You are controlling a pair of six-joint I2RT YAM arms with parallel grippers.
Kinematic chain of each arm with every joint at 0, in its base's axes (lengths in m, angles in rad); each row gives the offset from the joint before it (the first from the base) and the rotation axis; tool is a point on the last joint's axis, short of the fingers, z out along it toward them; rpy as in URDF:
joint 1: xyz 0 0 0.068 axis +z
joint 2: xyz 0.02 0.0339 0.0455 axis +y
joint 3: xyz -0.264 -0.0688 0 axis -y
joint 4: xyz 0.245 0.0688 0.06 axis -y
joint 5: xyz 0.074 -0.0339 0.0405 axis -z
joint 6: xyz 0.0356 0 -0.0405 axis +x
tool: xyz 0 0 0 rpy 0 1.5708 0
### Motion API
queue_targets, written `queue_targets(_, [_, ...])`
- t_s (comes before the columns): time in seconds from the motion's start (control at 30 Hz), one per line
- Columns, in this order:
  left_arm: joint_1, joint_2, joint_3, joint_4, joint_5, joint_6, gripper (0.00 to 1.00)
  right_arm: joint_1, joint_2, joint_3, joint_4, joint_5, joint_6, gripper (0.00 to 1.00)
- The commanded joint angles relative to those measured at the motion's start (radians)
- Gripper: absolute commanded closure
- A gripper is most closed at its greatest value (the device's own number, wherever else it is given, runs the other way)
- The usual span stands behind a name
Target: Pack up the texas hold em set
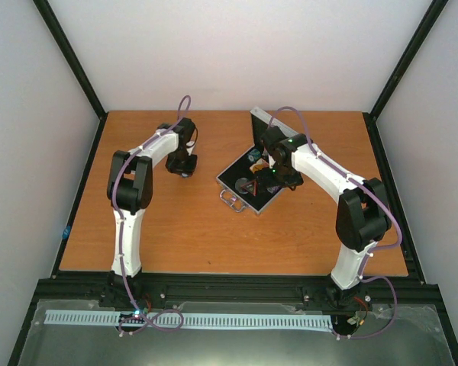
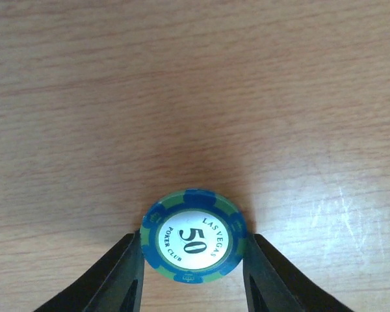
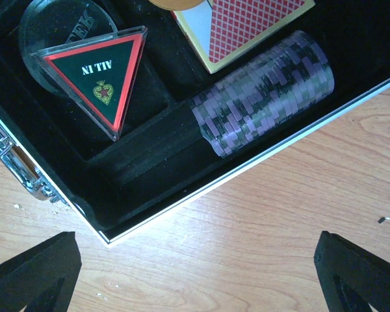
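A blue-and-green poker chip [image 2: 194, 237] marked 50 lies flat on the wooden table. My left gripper [image 2: 194, 260] has its black fingers [image 2: 127, 273] pressed against the chip's two sides. The silver case [image 1: 248, 189] sits open at mid-table, lid raised. In its black lining lie a row of purple chips [image 3: 266, 91], a pink-white card pack [image 3: 247, 29], a black-red triangle [image 3: 101, 75], a clear disc [image 3: 52, 26] and the edge of an orange disc [image 3: 179, 3]. My right gripper [image 3: 198, 273] hangs open over bare wood just outside the case's rim [image 3: 247, 170].
The case's metal handle [image 1: 233, 202] points toward the arms. A latch [image 3: 13, 162] sits on its front wall. Black frame posts and white walls bound the table [image 1: 214, 244] at the sides and back.
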Motion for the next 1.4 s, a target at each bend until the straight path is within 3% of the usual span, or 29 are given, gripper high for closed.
queue_targets(0.0, [0.007,-0.067,0.004,-0.006,-0.014,-0.009,0.7,-0.007,0.008,0.008,0.01,-0.011,-0.002,0.0])
queue_targets(0.37, [0.007,-0.156,-0.022,-0.005,0.046,-0.018,0.7,-0.007,0.007,0.016,0.012,-0.027,-0.009,0.0])
queue_targets(0.8, [0.007,-0.341,-0.124,0.09,0.285,-0.027,0.7,-0.007,-0.036,0.036,0.069,-0.17,-0.01,0.0])
queue_targets(0.9, [0.007,-0.362,-0.139,0.096,0.255,-0.025,0.7,-0.007,-0.034,0.034,0.07,-0.173,-0.008,0.0])
queue_targets(1.03, [0.007,-0.34,-0.116,0.08,0.161,-0.018,0.62,-0.007,-0.027,0.033,0.061,-0.172,-0.009,0.0])
queue_targets(1.13, [0.007,-0.294,-0.064,0.039,0.083,-0.035,0.46,-0.007,-0.025,0.037,0.047,-0.168,-0.012,0.0])
queue_targets(1.2, [0.007,-0.263,-0.051,0.039,0.028,-0.05,0.29,-0.007,-0.029,0.031,0.045,-0.165,-0.014,0.0])
queue_targets(1.37, [0.012,-0.161,0.024,0.004,-0.044,-0.075,0.23,-0.007,-0.037,0.024,0.027,-0.143,-0.027,0.0])
